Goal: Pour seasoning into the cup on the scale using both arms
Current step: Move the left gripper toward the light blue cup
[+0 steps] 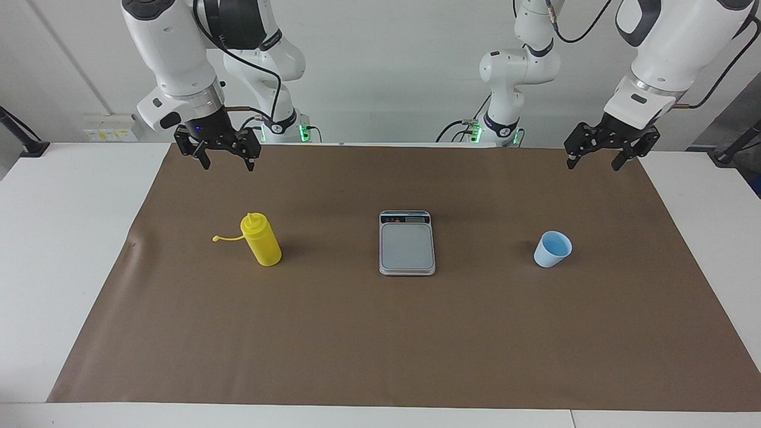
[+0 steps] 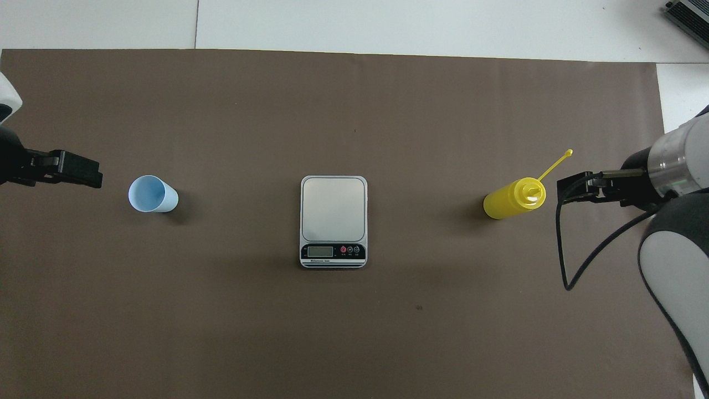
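A: Item one, the seasoning bottle point(image 1: 261, 241)?
B: Yellow squeeze bottle, upright on the brown mat point(image 1: 380, 333), toward the right arm's end of the bench point(image 1: 65, 249). Nozzle uncapped, cap strap point(image 1: 227, 239) sticking out sideways.

A: Item two, the scale point(image 1: 407, 244)?
B: Silver-grey, flat on the mat's middle between bottle and cup, well apart from both. Display strip on the short edge nearer the robots. Nothing on its plate.

A: Item three, the cup point(image 1: 553, 249)?
B: Light blue, upright, mouth up, toward the left arm's end, on the mat and not on the scale.

A: Right pincer point(image 1: 227, 161)?
B: Raised over the mat toward its own end, above and apart from the bottle, fingers spread apart, holding nothing.

A: Left pincer point(image 1: 594, 160)?
B: Raised over the mat toward its own end, apart from the cup, fingers spread apart, holding nothing.
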Motion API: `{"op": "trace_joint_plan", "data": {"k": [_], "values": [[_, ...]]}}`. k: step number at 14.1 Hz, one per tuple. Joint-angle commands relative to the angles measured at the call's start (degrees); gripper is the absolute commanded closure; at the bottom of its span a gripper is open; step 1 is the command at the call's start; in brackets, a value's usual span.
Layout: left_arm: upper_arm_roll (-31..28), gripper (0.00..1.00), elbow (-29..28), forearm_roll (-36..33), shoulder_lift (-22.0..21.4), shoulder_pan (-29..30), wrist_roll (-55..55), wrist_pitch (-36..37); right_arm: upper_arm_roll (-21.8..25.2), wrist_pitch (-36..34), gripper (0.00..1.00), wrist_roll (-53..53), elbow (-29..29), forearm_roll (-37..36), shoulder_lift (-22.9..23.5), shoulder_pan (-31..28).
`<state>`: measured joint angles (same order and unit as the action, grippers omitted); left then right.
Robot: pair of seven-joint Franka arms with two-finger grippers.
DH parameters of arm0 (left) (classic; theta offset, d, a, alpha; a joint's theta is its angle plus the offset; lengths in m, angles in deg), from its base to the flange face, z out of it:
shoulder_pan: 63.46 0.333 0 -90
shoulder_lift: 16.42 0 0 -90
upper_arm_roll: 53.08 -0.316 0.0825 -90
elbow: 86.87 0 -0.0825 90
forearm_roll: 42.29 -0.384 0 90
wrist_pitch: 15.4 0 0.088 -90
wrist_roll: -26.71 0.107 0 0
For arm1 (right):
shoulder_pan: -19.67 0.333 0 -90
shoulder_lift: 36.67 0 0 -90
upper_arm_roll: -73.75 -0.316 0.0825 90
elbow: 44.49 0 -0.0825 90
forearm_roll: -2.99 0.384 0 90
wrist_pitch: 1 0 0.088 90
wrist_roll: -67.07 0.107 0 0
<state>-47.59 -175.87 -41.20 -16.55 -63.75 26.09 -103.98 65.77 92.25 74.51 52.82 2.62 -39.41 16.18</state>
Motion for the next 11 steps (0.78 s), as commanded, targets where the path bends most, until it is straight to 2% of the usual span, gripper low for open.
{"op": "trace_joint_plan", "data": {"k": [1,11], "values": [[0.14,0.00,-2.05,-0.83,-1.54,0.12,0.88,-1.07,-0.28,-0.26,0.00,0.47,0.34,0.29,-0.43,-0.64],[0.23,0.00,-3.28,-0.74,-1.98,0.29,1.06,-2.38,-0.28,-0.26,0.00,0.47,0.34,0.29,-0.43,-0.73]]}}
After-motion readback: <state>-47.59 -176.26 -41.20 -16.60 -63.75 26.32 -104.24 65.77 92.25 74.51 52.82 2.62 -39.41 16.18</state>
